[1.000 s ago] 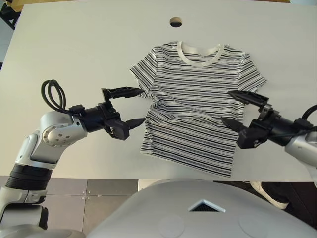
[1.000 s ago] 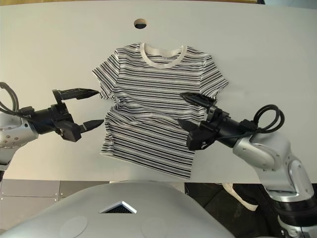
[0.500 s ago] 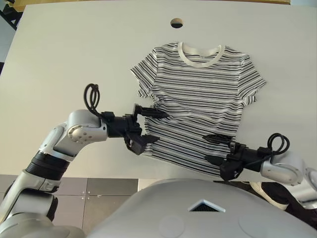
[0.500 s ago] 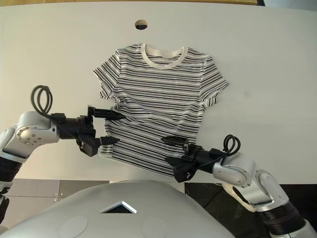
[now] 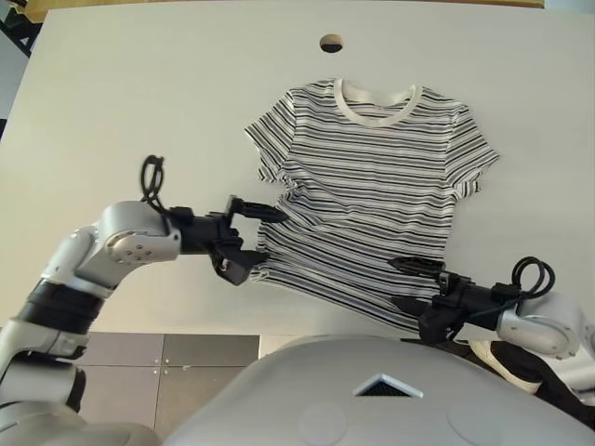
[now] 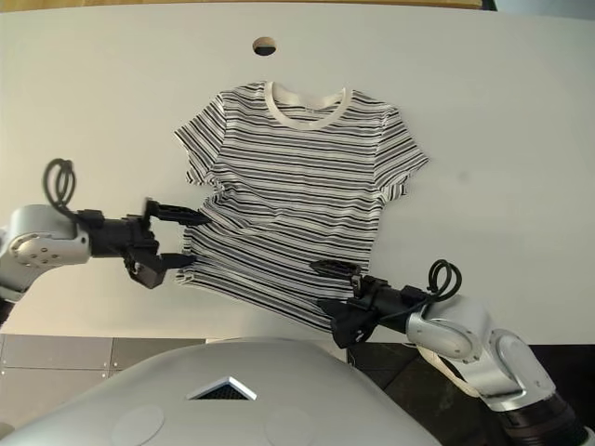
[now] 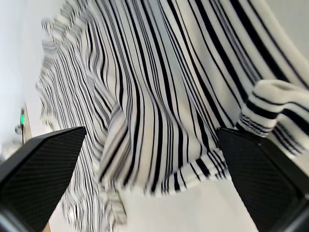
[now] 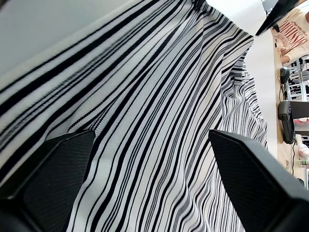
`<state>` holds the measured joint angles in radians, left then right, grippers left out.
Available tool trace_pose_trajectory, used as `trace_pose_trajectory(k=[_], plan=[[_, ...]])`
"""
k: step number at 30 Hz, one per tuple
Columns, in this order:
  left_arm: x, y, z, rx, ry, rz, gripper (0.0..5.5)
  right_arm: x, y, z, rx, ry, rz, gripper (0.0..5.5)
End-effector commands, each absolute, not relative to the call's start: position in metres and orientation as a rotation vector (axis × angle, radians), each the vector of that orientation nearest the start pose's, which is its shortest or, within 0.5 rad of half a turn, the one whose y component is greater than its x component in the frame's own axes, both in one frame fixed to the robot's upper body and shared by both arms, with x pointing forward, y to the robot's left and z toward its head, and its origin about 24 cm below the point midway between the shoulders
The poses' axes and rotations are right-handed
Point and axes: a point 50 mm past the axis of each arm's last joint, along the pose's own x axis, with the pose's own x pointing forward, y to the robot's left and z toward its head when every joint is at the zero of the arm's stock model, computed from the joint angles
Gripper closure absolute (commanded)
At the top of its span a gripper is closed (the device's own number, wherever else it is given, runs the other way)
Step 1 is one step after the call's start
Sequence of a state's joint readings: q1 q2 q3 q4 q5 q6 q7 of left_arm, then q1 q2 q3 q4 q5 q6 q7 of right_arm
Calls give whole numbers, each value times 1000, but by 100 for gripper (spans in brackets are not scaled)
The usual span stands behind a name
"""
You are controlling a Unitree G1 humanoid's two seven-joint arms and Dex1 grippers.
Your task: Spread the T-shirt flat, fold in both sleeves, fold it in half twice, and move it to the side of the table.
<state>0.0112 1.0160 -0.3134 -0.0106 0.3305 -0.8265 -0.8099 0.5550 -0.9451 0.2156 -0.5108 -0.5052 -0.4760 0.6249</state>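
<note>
- The left gripper (image 5: 268, 234) was seen with its jaws spread wide at the lower left corner of the T-shirt (image 5: 372, 177). Cloth lay between them in the left wrist view, but nothing was clamped.
- The right gripper (image 5: 398, 282) was likewise held wide open at the lower right corner of the hem, with striped cloth between the jaws and no grip taken.
- The T-shirt was laid front up near the middle of the desk (image 5: 139, 111), collar away from the robot and both sleeves out to the sides.
- The lower half was rumpled and the hem ran aslant, so the spreading was judged unfinished. No sleeve had been folded in, neither halving had been made, and the move to the side was not yet begun.
- The hem was found close to the near edge of the desk, its right corner just beside that edge, so little room was left for pulling toward the robot.
- Broad bare desk was left on either side and beyond the collar. A small round hole (image 5: 329, 43) was set past the collar, well apart from the cloth.
</note>
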Motion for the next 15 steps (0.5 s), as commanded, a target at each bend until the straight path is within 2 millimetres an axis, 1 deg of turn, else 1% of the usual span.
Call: trace_pose_trajectory(k=[1, 4, 6, 9, 10, 12, 13, 15], plan=[[172, 242, 73, 1382, 46, -1433, 47, 92, -193, 40, -1277, 211, 1457, 111], [170, 250, 85, 1363, 43, -1337, 47, 93, -195, 40, -1282, 221, 1458, 111], [171, 254, 89, 1348, 42, -1288, 47, 93, -196, 39, -1283, 225, 1461, 111], [171, 260, 88, 1321, 57, -1240, 47, 93, -197, 38, -1288, 227, 1466, 111], [172, 260, 84, 1321, 65, -1240, 47, 94, -198, 38, -1289, 225, 1463, 111], [175, 251, 80, 1304, 32, -1253, 47, 94, -198, 39, -1287, 214, 1451, 111], [177, 242, 80, 1281, -17, -1251, 47, 96, -198, 43, -1279, 195, 1432, 111], [190, 223, 85, 1213, -166, -1186, 47, 108, -197, 65, -1235, 85, 1320, 111]])
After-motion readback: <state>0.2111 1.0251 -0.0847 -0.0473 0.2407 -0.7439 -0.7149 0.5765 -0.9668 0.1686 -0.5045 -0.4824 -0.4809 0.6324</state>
